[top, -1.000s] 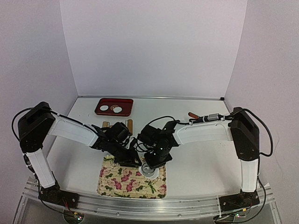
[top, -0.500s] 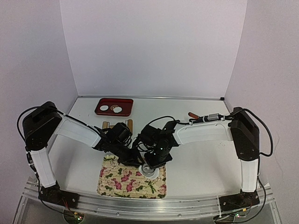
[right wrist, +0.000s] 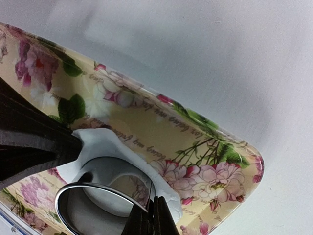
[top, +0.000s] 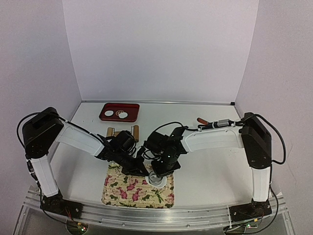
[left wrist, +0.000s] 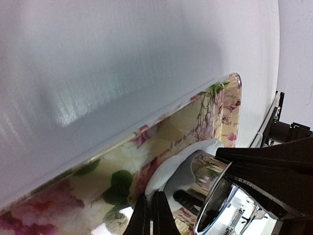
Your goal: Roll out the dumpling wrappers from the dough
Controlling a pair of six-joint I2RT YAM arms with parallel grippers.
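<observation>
The right gripper [right wrist: 152, 215] is pressed together on the rim of the ring cutter [right wrist: 105, 186], which stands on the dough sheet [right wrist: 105, 142] on the floral board [right wrist: 146, 122]; the left gripper [left wrist: 149, 215] is closed, apparently pinching that sheet's left edge. Any new disc would lie inside the ring, directly below the right gripper. Two dumpling wrappers [top: 123, 115] rest in the red tray [top: 133, 111], well apart, far left, nearer the left arm.
</observation>
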